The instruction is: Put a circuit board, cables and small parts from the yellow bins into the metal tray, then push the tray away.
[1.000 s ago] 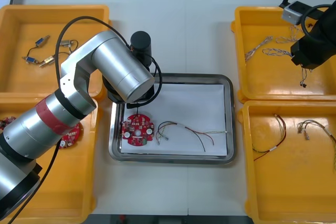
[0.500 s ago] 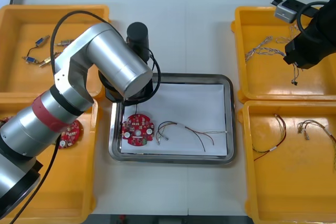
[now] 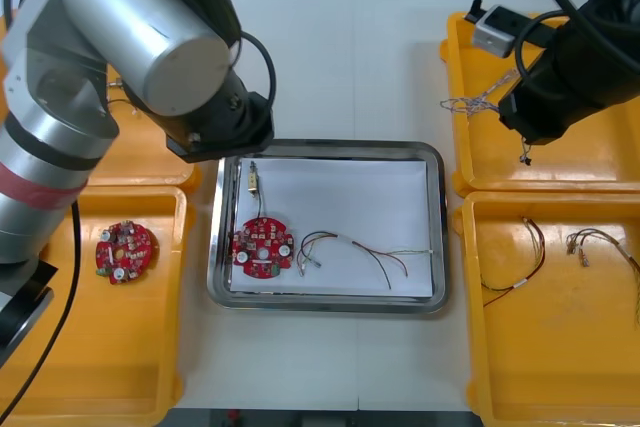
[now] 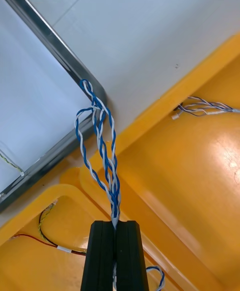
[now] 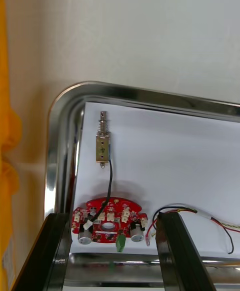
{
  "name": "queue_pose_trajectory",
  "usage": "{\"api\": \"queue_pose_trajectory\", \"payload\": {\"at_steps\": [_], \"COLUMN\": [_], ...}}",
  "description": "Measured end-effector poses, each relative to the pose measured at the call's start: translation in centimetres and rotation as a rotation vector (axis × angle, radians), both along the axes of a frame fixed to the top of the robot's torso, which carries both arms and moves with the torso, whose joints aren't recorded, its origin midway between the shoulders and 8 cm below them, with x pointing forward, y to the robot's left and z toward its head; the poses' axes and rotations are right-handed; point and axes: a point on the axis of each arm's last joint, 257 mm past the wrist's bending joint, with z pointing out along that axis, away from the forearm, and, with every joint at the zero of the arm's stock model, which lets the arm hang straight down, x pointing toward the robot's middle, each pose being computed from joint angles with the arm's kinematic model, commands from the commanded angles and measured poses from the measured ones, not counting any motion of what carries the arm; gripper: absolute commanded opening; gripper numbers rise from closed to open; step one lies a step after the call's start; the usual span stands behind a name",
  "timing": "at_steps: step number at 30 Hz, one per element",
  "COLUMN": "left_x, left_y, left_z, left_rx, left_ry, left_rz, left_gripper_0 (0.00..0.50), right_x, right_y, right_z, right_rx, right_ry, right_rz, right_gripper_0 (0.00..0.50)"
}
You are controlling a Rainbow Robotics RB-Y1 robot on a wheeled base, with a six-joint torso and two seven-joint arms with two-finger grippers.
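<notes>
above tray (image 3: 325,146), left pincer (image 5: 112,218) risen, small metal part (image 3: 254,179) revealed

Bright, even light falls from overhead across the bench (image 3: 350,57), leaving only faint, soft-edged shadows. The left arm (image 3: 140,7) carries broad pale highlights on its silver casing. The metal tray (image 3: 330,146) shines along its rim, and in the left wrist view its rounded corner mirrors dark and light streaks. There the circuit board (image 5: 109,219) throws a soft shadow onto the white lining. In the right wrist view, a white glare patch sits on the glossy floor of the yellow bin (image 4: 220,156) at the bench's far right corner.
</notes>
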Motion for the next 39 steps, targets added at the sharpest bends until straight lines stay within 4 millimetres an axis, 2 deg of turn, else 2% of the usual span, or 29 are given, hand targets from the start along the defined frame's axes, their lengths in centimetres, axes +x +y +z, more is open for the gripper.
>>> {"api": "queue_pose_trajectory", "payload": {"at_steps": [11, 20, 24, 29, 34, 39], "left_x": [1.6, 3.0, 3.4, 3.8, 4.5, 5.4], "left_y": [5.9, 13.4, 16.2, 18.9, 20.9, 22.4], "left_z": [3.6, 5.2, 6.5, 8.0, 8.4, 8.3], "left_rx": [0.006, 0.158, 0.165, 0.125, 0.112, 0.074], "left_ry": [-0.059, -0.070, -0.086, -0.127, -0.162, -0.222], "left_rz": [0.077, 0.035, 0.058, 0.125, 0.167, 0.194], "left_gripper_0": [0.500, 0.500, 0.500, 0.500, 0.500, 0.500], "right_x": [-1.4, -1.0, -1.0, -1.1, -0.9, -0.2], "right_y": [5.5, 9.4, 11.5, 13.7, 15.4, 15.4], "right_z": [-2.9, -5.9, -7.2, -9.3, -11.0, -12.7], "right_rx": [-0.025, -0.062, -0.069, -0.080, -0.085, -0.121], "right_ry": [0.011, -0.031, -0.056, -0.054, -0.054, -0.049], "right_rz": [0.107, 0.172, 0.215, 0.259, 0.295, 0.340], "right_gripper_0": [0.000, 0.000, 0.000, 0.000, 0.000, 0.000]}}
